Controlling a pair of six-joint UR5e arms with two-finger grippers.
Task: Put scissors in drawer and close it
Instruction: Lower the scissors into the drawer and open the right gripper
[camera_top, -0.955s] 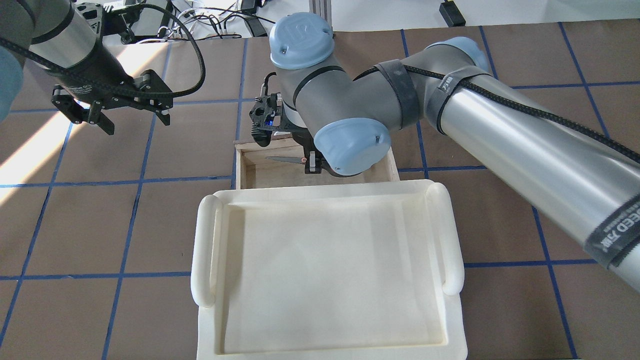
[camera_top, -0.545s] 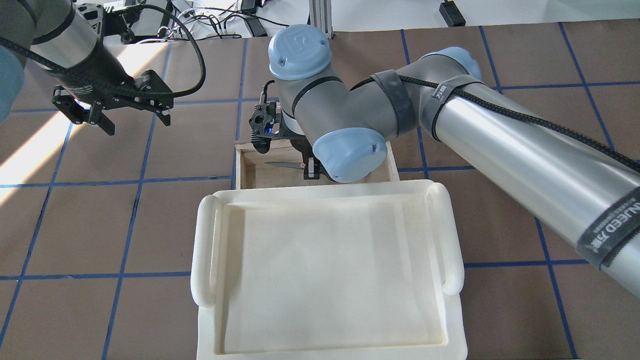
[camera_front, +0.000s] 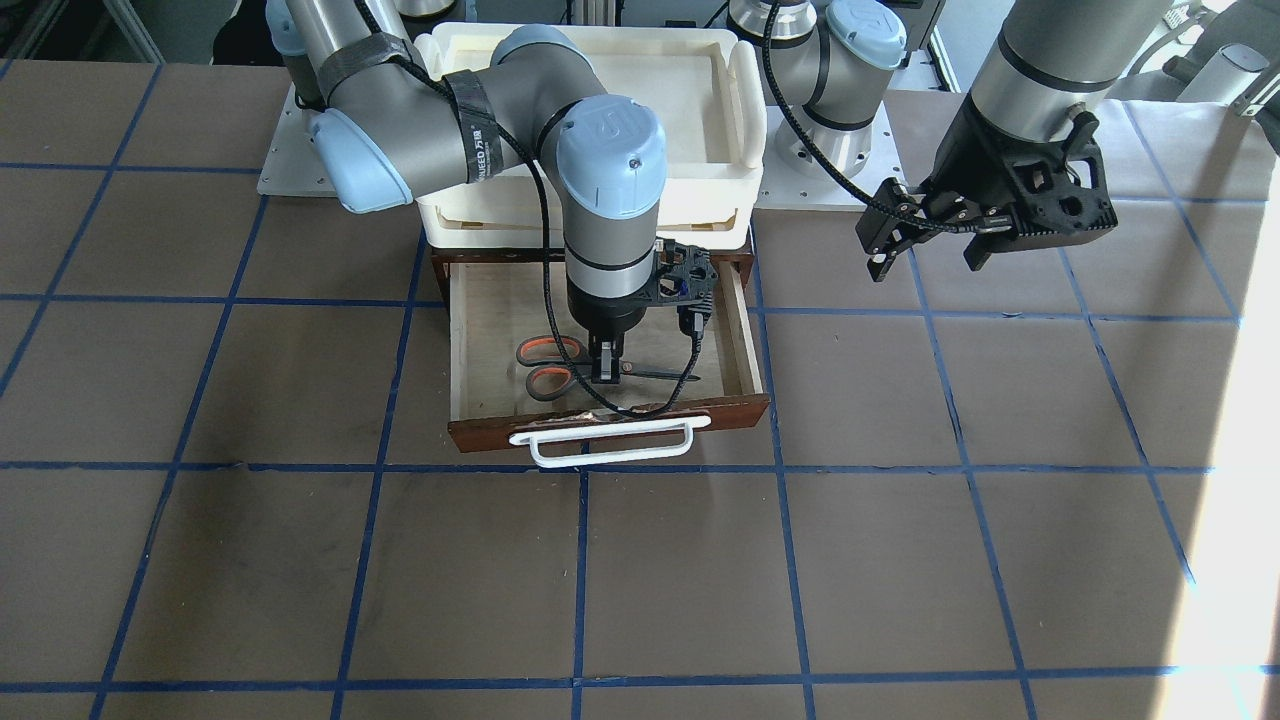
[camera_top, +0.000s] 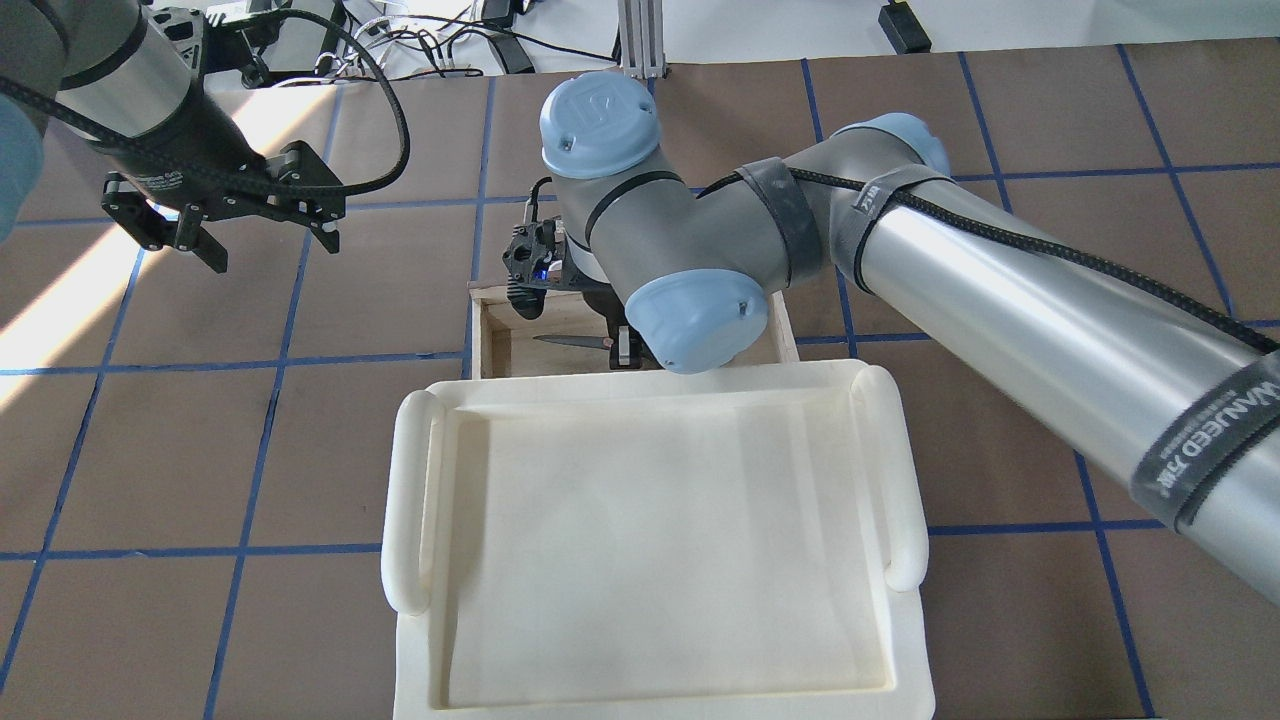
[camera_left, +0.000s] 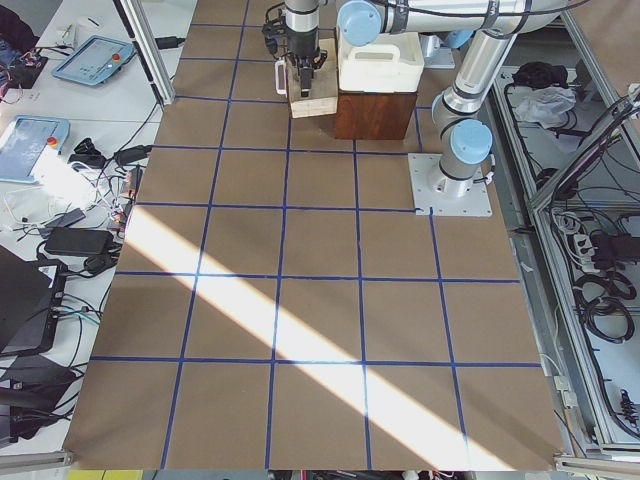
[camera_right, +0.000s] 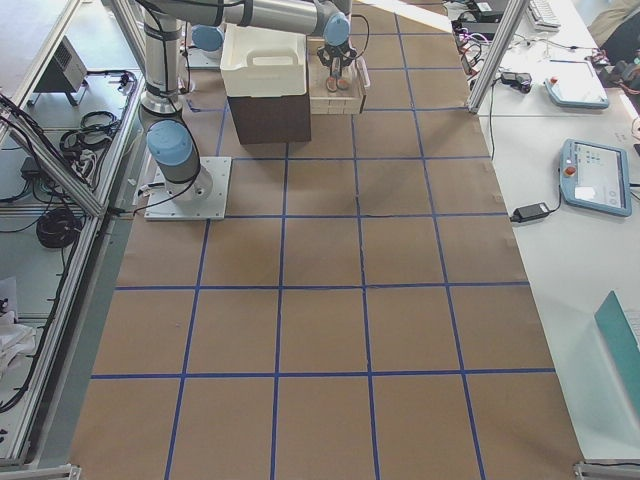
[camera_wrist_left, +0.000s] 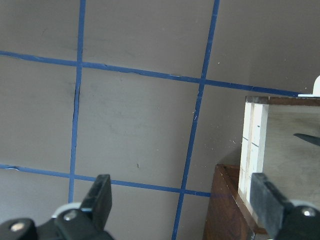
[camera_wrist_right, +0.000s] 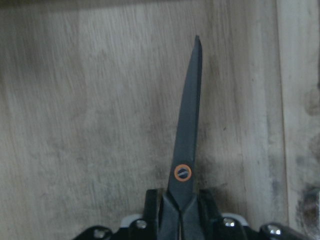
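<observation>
One right hand (camera_front: 605, 372) clamps the scissors (camera_wrist_right: 187, 140) below their pivot, inside the drawer (camera_front: 480, 433); left hand (camera_front: 925, 258) apart.

The right arm (camera_top: 1000, 290) reaches in from the robot's edge of the worktop towards its middle. The forearm slopes down, the elbow is bent, and the wrist is turned so the right gripper (camera_front: 605, 368) points straight down. Its two fingers (camera_wrist_right: 151, 207) are clamped on the scissors (camera_wrist_right: 187, 130), just behind their pivot. The left arm (camera_top: 130, 90) hangs above the worktop on the robot's left side, well apart from the right arm. The left gripper (camera_top: 272, 250) points straight down, its fingers (camera_wrist_left: 102, 192) spread wide apart.
</observation>
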